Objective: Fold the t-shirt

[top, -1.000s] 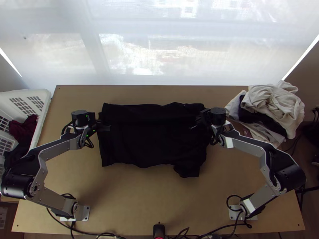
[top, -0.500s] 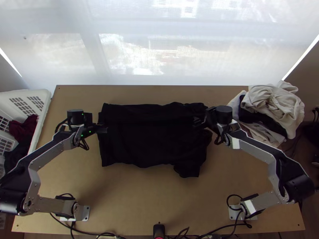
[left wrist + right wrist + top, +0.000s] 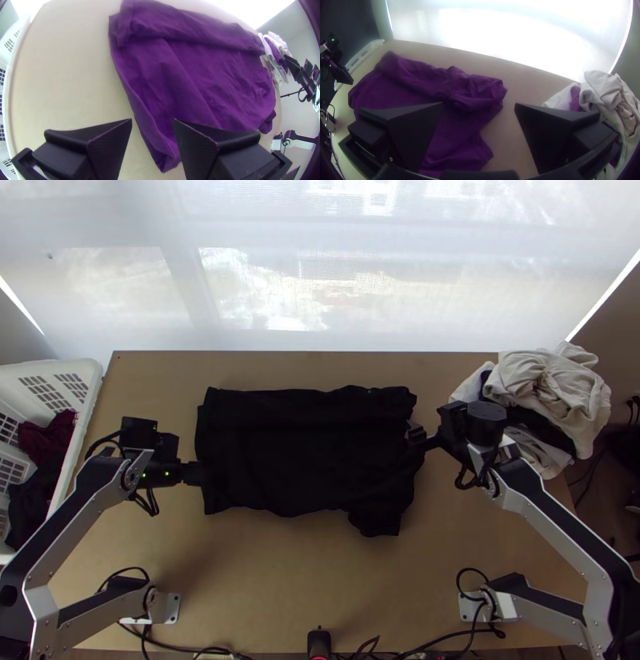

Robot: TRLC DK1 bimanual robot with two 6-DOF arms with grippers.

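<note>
Top view: wooden table (image 3: 304,580) before bright window (image 3: 320,284), white basket (image 3: 91,376) alongside.

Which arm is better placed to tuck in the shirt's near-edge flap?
Probably right: the right gripper is at the same end of the t-shirt as the flap; the left gripper is opposite.

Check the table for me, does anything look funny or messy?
Yes, a flap of the dark t-shirt pokes out toward the near edge of the table, on the right side, so the fold looks uneven.
</note>
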